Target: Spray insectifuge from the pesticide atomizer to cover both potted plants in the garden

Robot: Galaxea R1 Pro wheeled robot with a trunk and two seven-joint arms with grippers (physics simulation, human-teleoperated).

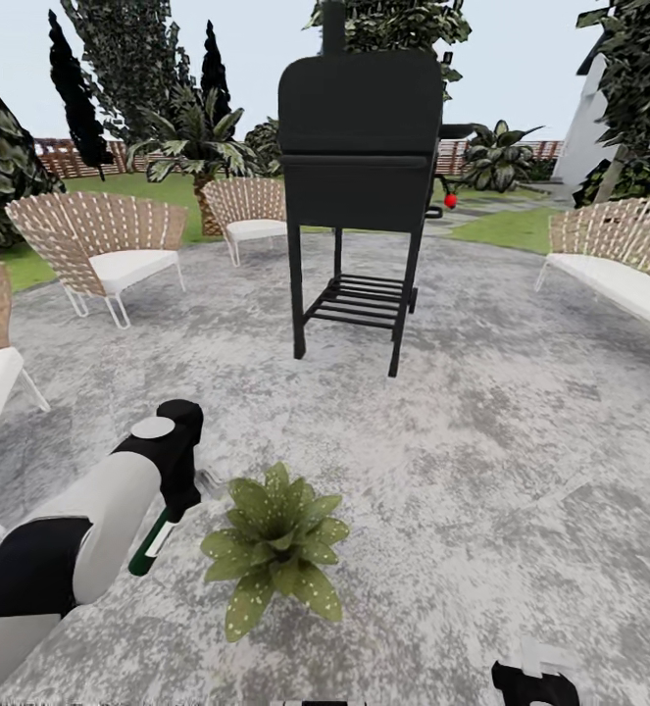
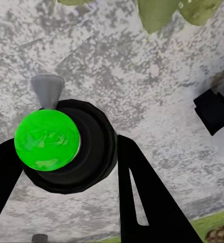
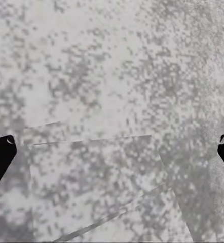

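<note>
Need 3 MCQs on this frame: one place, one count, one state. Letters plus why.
1. Where is the potted plant relative to the spray bottle?
A. Beside it on the paving, toward the robot's right
B. On a chair
C. Under the grill

2. How many wicker chairs with white cushions stand between the grill and the left edge of the head view?
A. None
B. Two full ones
C. Five

3. What is the state of the left gripper?
A. Open and empty
B. Shut on the spray bottle
C. Resting on a chair

Answers: 1 A, the bottle hangs just left of the leaves; 2 B, two full chairs show there; 3 B, the fingers flank the bottle's body.
</note>
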